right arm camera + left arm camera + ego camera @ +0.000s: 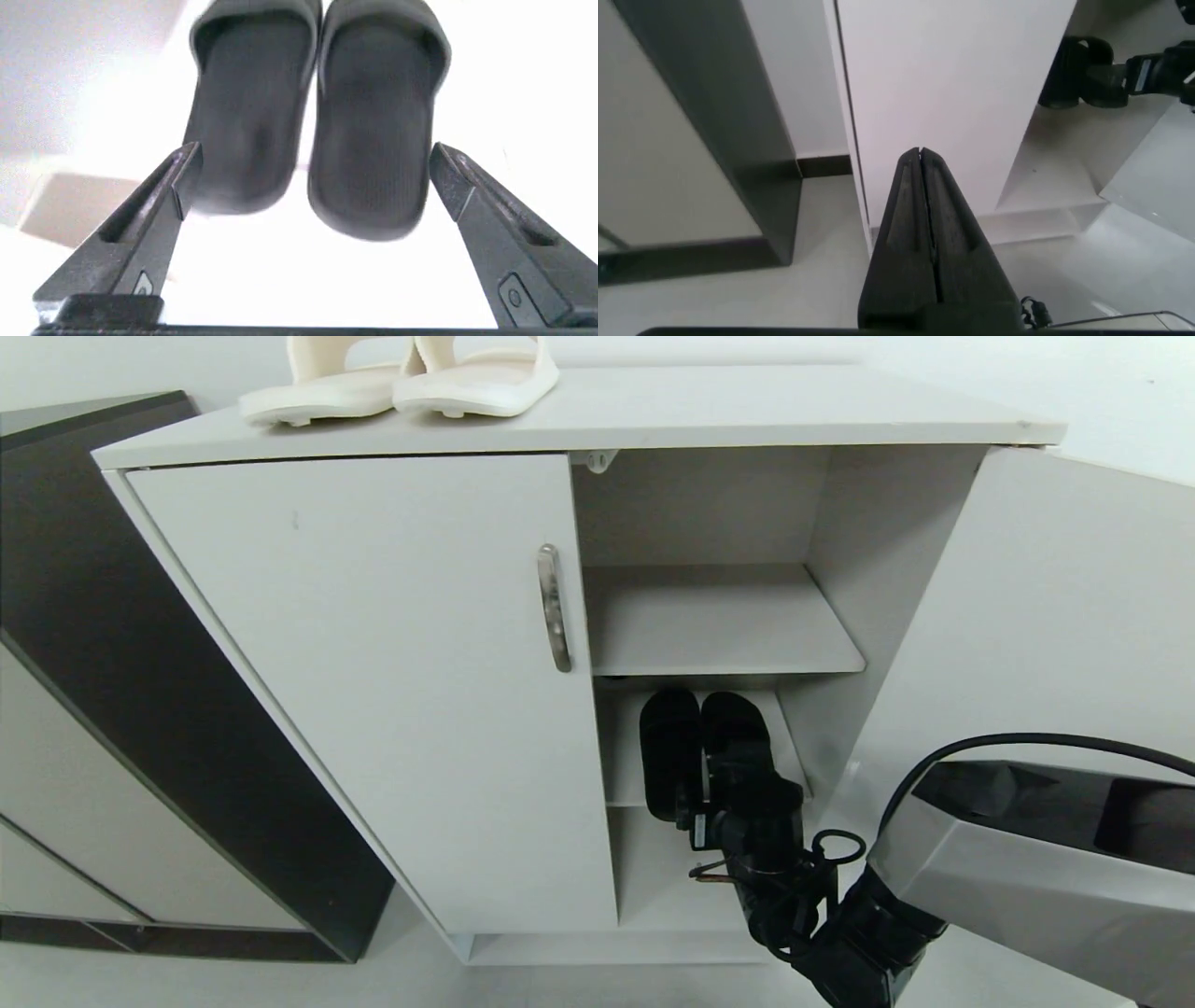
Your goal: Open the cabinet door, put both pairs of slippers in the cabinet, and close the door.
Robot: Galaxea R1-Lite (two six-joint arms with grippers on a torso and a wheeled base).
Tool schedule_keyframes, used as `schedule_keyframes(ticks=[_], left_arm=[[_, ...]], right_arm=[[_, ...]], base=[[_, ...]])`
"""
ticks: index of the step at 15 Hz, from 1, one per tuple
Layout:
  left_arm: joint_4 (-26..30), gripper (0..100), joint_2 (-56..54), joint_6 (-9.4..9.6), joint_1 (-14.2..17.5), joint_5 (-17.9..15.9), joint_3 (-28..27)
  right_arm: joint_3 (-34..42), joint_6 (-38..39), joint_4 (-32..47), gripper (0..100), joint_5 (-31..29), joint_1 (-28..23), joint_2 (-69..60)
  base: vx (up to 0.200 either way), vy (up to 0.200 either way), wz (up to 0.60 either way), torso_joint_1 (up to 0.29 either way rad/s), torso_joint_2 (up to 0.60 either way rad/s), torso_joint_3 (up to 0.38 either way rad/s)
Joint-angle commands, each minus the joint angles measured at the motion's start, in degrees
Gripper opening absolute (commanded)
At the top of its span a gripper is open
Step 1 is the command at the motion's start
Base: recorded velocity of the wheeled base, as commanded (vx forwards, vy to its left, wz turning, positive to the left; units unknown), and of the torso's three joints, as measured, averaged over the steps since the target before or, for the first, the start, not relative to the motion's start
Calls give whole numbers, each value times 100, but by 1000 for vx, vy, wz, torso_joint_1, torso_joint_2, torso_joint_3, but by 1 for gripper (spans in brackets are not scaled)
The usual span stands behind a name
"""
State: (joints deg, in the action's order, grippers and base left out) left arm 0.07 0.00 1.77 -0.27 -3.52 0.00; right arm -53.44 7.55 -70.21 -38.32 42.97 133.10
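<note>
The black pair of slippers (672,747) lies side by side, toes pointing inward, on the lower shelf (621,747) in the open right half of the cabinet (747,406). In the right wrist view the black pair of slippers (360,140) has its heels toward the camera, the two soles touching or nearly so. The right hand (719,793) sits at the front edge of that shelf, just at the heels; its fingers (154,219) are spread wide, one on each side of the pair, with no clear gap showing between each finger and the slipper next to it. Above, the upper shelf (719,625) is bare. The right door (1055,616) is swung open, while the left door (373,691) is closed, its metal handle (553,607) upright along its inner edge. The cream pair of slippers (476,387) rests on the cabinet's top, toward its left end. The left hand (920,163) has its fingers pressed together and faces the lower part of the closed left door, above the floor (710,289)
</note>
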Motion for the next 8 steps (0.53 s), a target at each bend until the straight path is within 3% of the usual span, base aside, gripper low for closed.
schedule_keyframes(ticks=[1, 2, 8], left_arm=[[1, 0, 9, -1, 0, 1, 0], [1, 0, 9, 8, 0, 1, 0], [1, 0, 9, -1, 0, 1, 0]], right_arm=[[9, 1, -2, 100, -1, 1, -12], [9, 1, -11, 100, -1, 1, -12], [18, 1, -19, 100, -1, 1, -12]], base=[[-200, 0, 0, 2, 7, 2], [-200, 0, 0, 7, 7, 7], [0, 0, 0, 0, 0, 0]])
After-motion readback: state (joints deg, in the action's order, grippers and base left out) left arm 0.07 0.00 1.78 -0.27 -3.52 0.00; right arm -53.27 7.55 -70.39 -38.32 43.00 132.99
